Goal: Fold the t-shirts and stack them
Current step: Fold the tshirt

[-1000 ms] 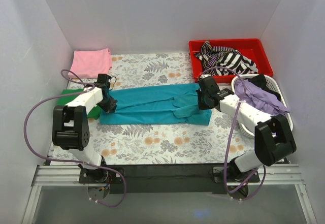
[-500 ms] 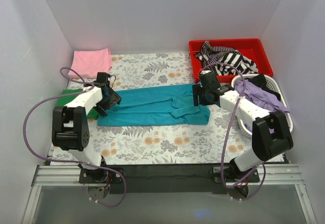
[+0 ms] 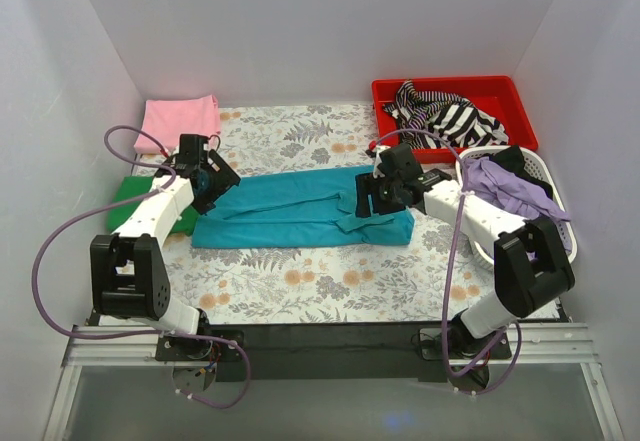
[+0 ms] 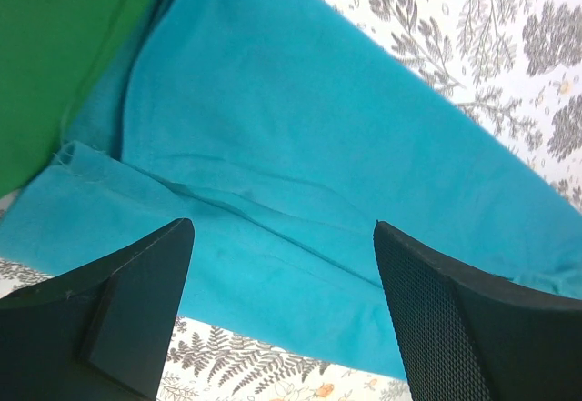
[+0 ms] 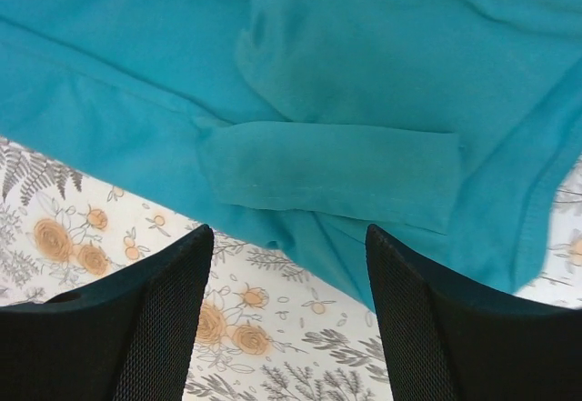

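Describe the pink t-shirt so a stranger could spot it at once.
On the floral table, look to the far left corner, across from the red bin. The pink t-shirt lies folded there. It is the only pale pink cloth: the green t-shirt lies nearer, the teal t-shirt is spread mid-table.

No text showing
No lettering, label, brand or number is showing readably anywhere; the tabletop [image 3: 300,286] is carrying only a flower print.
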